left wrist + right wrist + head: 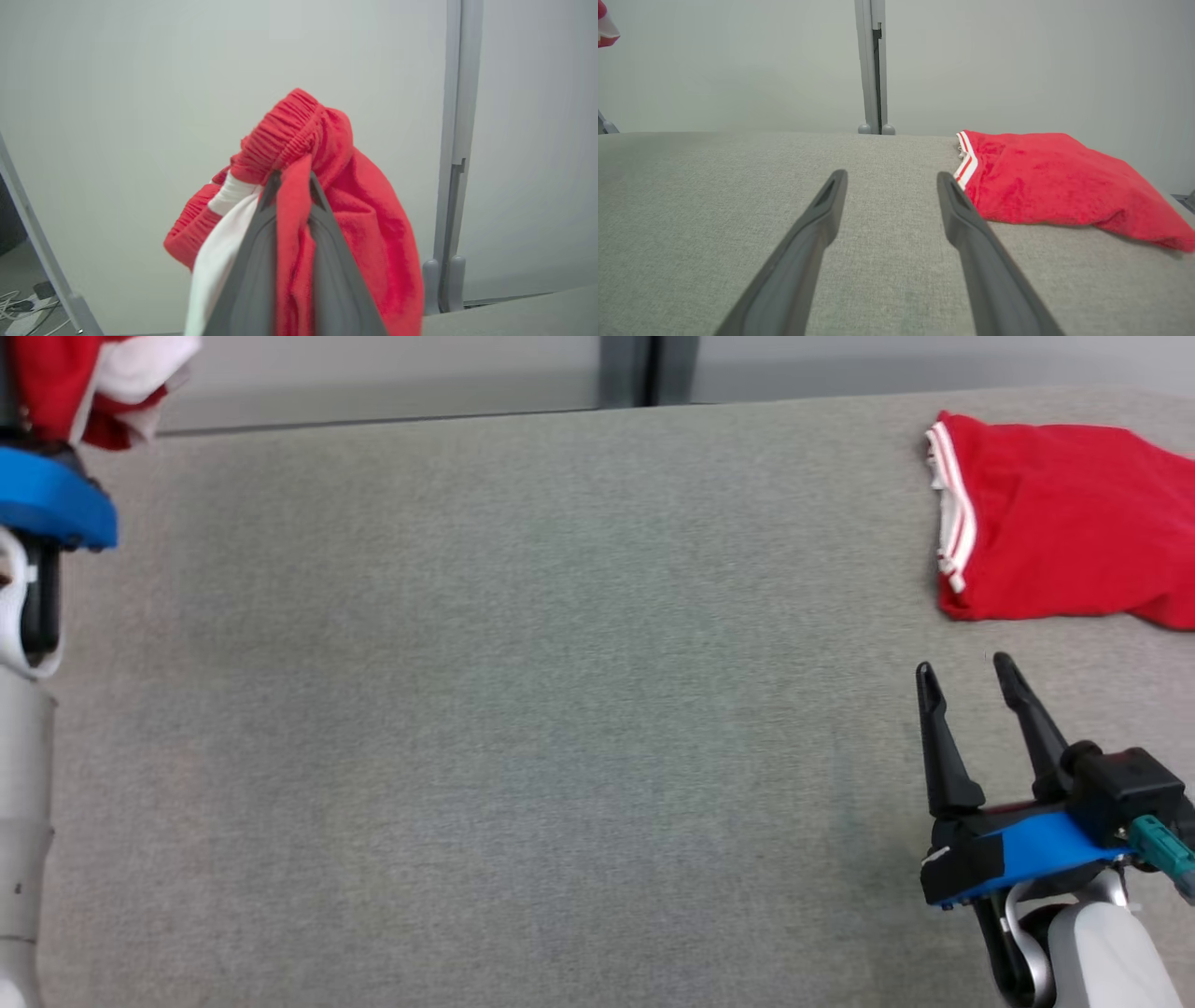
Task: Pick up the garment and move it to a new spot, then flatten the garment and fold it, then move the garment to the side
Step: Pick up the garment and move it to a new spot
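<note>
Head view: the crumpled red-and-white cloth garment with an elastic waistband [65, 378] hangs at the far left corner, above my pale left forearm [23, 784]. My right gripper [964, 669] stands spread over the grey fabric tabletop [523, 663], near a folded red garment with white stripes [1064, 523].

Left wrist view: my left gripper [292, 179] pinches a red fold, with a grey upright post [451, 140] beyond.

Right wrist view: tabletop shows between my parted fingers, and the folded garment lies just beyond the right one.

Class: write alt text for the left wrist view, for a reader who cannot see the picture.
The robot's left hand is shut on a bunched red garment with a white panel, held up before a pale wall. A grey post stands at the right, above a corner of the grey table.
</note>
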Motion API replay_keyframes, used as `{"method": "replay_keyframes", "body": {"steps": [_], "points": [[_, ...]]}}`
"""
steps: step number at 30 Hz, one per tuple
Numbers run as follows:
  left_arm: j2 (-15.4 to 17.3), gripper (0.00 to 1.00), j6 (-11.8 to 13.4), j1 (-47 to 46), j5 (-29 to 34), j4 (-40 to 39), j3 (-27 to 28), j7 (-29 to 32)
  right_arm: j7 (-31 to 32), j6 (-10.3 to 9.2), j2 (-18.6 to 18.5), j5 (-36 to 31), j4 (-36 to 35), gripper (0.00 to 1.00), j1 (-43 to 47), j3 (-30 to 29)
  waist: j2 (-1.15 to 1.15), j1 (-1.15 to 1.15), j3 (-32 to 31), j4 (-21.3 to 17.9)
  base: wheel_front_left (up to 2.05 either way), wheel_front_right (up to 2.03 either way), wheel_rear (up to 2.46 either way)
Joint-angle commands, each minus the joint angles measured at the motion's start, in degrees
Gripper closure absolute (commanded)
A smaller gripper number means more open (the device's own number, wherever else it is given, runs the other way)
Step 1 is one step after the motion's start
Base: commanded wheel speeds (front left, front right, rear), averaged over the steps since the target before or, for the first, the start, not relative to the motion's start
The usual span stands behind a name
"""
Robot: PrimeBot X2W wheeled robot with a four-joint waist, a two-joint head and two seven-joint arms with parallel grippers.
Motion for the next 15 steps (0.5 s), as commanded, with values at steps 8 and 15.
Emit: {"method": "replay_keyframes", "body": {"steps": [8,15], "points": [[-3.08,1.00,1.00,1.10,1.31,-15.11,-3.97,4.48,-2.99,0.01,0.05,3.70,3.93,0.00,0.35,1.84,0.00,0.01,-2.26,-6.67,0.00,0.00,0.00],[-6.01,1.00,1.68,4.97,1.58,-25.63,-8.12,8.88,-5.32,0.01,0.04,6.09,7.09,0.00,0.06,3.34,0.00,0.01,-2.18,-10.79,0.00,0.00,0.00]]}}
